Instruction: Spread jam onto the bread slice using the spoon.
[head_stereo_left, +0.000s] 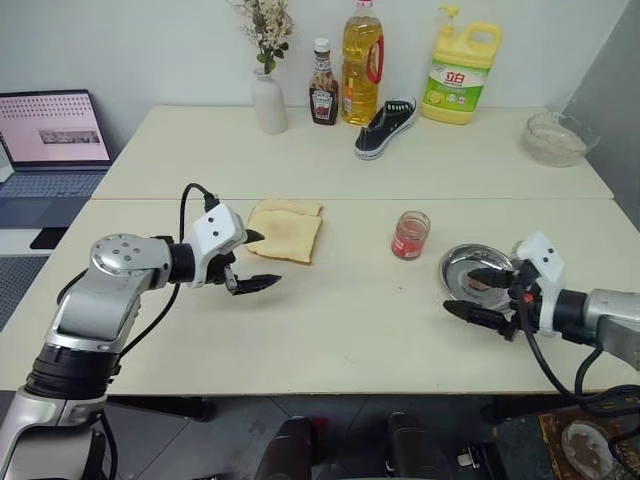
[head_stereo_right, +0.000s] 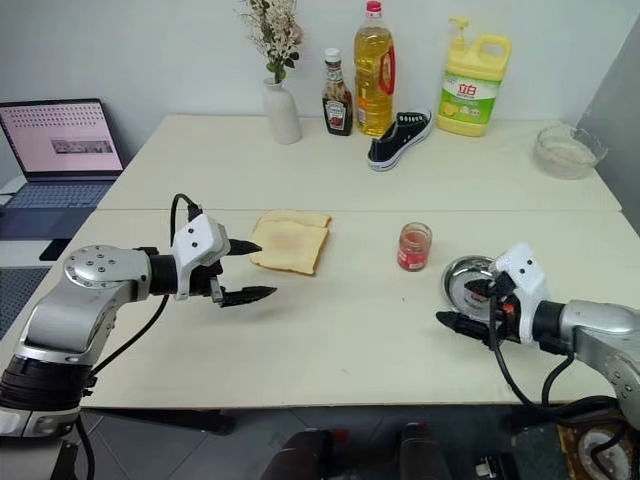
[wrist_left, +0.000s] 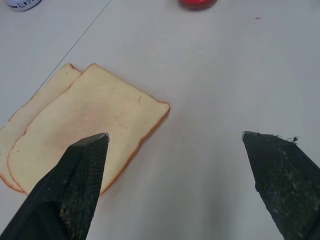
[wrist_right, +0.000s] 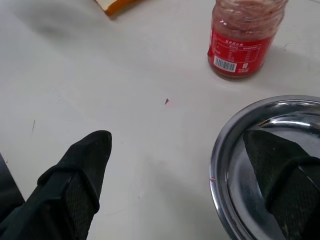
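Jam jar (head_stereo_left: 410, 235) sits lid off, upright, mid-table, between the bread and the steel dish (head_stereo_left: 470, 270). Bread slice (head_stereo_left: 285, 236) lies flat near my left side, stacked partly over a second slice (head_stereo_left: 290, 208) that pokes out behind it; the top one shows a faintly toasted face in the left wrist view, so I can't say for sure which is the target. Spoon: I can't make it out; probably in the dish, hidden behind my right claw, but that's a guess. Left gripper (head_stereo_left: 252, 262) hangs just beside the bread's near corner, jaws spread wide, empty, likely parked there to steady the slice. Right gripper (head_stereo_left: 482, 293) hovers at the dish's near rim, also wide and empty, one finger over the bowl, which reads as lining up for a spoon pickup. Nothing spread yet. Back row, well clear: ketchup bottle (head_stereo_left: 323, 97), oil bottle (head_stereo_left: 362, 63), detergent jug (head_stereo_left: 461, 70), shoe (head_stereo_left: 386, 127), vase (head_stereo_left: 269, 100), glass bowl (head_stereo_left: 556, 137); laptop (head_stereo_left: 52, 140) off left.
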